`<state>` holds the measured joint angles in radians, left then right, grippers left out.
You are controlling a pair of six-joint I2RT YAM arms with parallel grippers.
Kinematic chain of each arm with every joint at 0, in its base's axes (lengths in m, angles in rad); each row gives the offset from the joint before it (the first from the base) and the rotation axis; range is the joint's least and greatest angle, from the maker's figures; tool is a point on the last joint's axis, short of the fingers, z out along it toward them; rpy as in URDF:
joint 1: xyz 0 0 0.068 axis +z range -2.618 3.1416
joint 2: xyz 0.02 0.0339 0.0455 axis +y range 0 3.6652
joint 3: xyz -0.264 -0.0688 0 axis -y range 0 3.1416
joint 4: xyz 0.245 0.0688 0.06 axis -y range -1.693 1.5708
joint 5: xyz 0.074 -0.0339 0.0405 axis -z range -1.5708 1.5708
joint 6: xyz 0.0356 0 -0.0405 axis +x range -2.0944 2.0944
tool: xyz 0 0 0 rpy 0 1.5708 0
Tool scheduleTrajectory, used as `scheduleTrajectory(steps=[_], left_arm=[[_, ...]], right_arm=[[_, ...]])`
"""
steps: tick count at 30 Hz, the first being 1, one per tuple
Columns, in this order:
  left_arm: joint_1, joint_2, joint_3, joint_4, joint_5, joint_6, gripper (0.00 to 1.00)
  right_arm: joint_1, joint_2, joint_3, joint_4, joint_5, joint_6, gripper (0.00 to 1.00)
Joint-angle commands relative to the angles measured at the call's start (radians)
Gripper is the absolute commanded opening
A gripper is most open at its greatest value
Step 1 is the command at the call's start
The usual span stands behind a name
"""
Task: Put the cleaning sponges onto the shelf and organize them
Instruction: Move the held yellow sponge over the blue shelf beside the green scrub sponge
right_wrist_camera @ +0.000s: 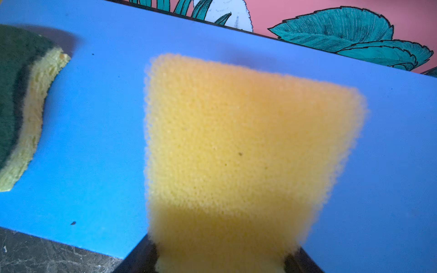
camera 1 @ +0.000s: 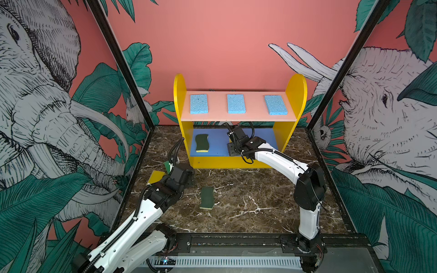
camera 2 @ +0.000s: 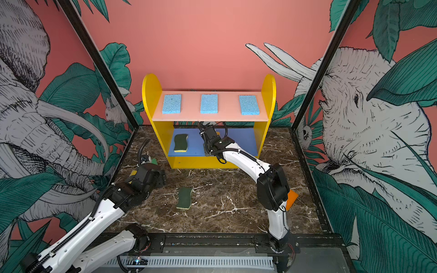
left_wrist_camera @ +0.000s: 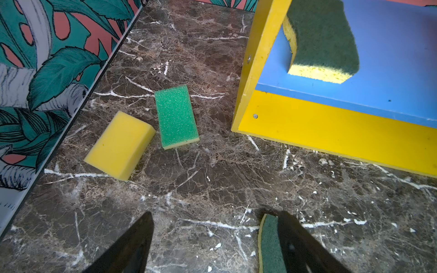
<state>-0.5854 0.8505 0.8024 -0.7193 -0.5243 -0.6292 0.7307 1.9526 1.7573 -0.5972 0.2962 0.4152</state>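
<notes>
**Right tool grips a yellow sponge over the shelf's blue tier; left tool open above the tabletop**

The right tool [right_wrist_camera: 222,260] is clenched on a yellow sponge [right_wrist_camera: 248,146]. Its jaws pinch the sponge's near end, and the rest sticks out ahead over the blue middle board [right_wrist_camera: 94,118] of the shelf [camera 1: 295,94]. Whether the sponge touches that board cannot be told. In both top views this arm reaches in under the pink top board [camera 1: 217,106], around the middle of the tier. On the same blue board, toward its left end and apart from the held sponge, lies a wavy sponge [camera 1: 202,143], dark green face up over yellow.

The left tool [left_wrist_camera: 214,217] is released, its jaws spread wide with nothing gripped, above the tabletop [camera 1: 248,201] near the shelf's left front corner. A second wavy sponge [camera 1: 207,197] lies flat on the tabletop in front of the shelf. In the left wrist view its edge shows just beside one finger [left_wrist_camera: 302,248], partly hidden, and contact cannot be told. Beyond the tool, near the side wall [left_wrist_camera: 35,71], a bright green sponge [left_wrist_camera: 176,115] and a second yellow sponge [left_wrist_camera: 119,144] lie just beside each other.

On the pink top board the left light-blue sponge [camera 1: 198,104], the middle light-blue sponge [camera 1: 235,103] and the right light-blue sponge [camera 1: 275,105] lie in a spaced row. An orange sponge [camera 2: 292,198] shows at the right of the tabletop, partly hidden behind the right arm.
</notes>
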Motion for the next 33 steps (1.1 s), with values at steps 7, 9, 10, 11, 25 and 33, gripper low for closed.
scheduleTrajectory(steps=[7,9,10,11,25,33], left_arm=[[0.001,-0.003,-0.007,0.004,-0.012,-0.018,0.84],[0.001,-0.001,-0.008,0.006,-0.011,-0.019,0.83],[0.001,0.001,-0.008,0.008,-0.009,-0.02,0.83],[0.001,0.002,-0.008,0.01,-0.008,-0.019,0.83],[0.002,0.009,-0.017,0.012,0.0,-0.024,0.83],[0.001,0.001,-0.021,0.008,0.0,-0.03,0.83]], right_arm=[[-0.009,0.018,0.023,0.03,0.012,0.005,0.66],[-0.01,0.019,0.021,0.036,0.015,0.005,0.66],[-0.011,0.019,0.02,0.039,0.015,0.006,0.66],[-0.01,0.02,0.02,0.042,0.015,0.006,0.66],[-0.017,0.047,0.026,0.057,0.017,0.013,0.67],[-0.019,0.061,0.034,0.065,0.016,0.039,0.67]])
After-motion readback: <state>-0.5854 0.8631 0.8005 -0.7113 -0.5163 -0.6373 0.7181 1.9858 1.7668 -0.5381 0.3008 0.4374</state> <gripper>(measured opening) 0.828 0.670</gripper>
